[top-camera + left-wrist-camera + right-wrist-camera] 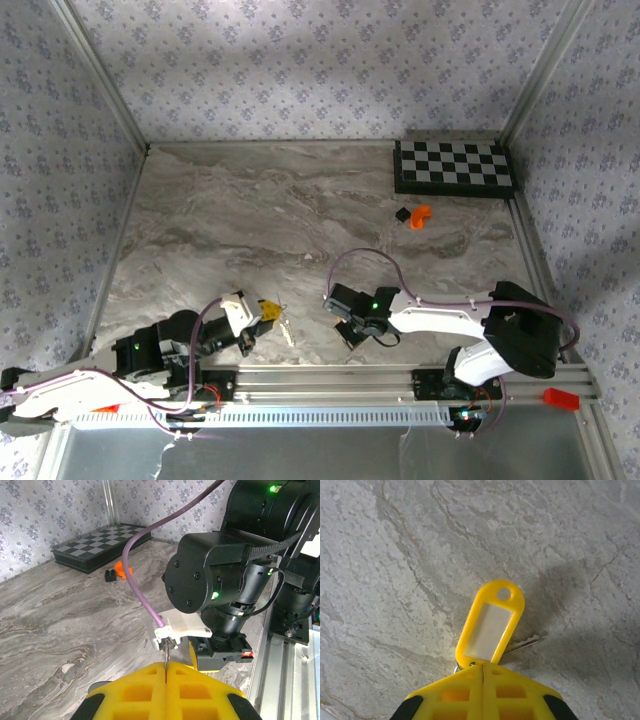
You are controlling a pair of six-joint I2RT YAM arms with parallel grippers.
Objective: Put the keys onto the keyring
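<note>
The right pincer (482,669) is closed, its two yellow pads (455,695) pressed together on the lower edge of a yellow tag (491,625). The tag juts straight out ahead of the pad tips. It is a flat plastic tab with a pale window in its middle and a round hole at the far end. From under its right side a silvery key (524,644) pokes out sideways, just ahead of the pads, over the grey marbled bench (395,555). A small silvery sliver (457,669) shows at the tag's lower left corner, right against the pad tips; what it belongs to cannot be told. Whether the tag touches the bench or hangs above it cannot be told either.

The left pincer (165,666) is also closed, gripping a thin metal piece (165,656) that stands up out of the seam between its pads, seen edge-on. Whether this is the ring or a key cannot be told. Just beyond it is the black wrist of the right arm (210,575), with a purple cable (140,580) running up from a white fitting.

From above, the two pincers sit near each other at the near edge of the bench, apart. A small pale bit (287,332) lies on the bench between them, closer to the left one. A chessboard (455,167) lies at the far right corner, with an orange piece (421,215) and a black piece (402,213) near it, well apart from both pincers.
</note>
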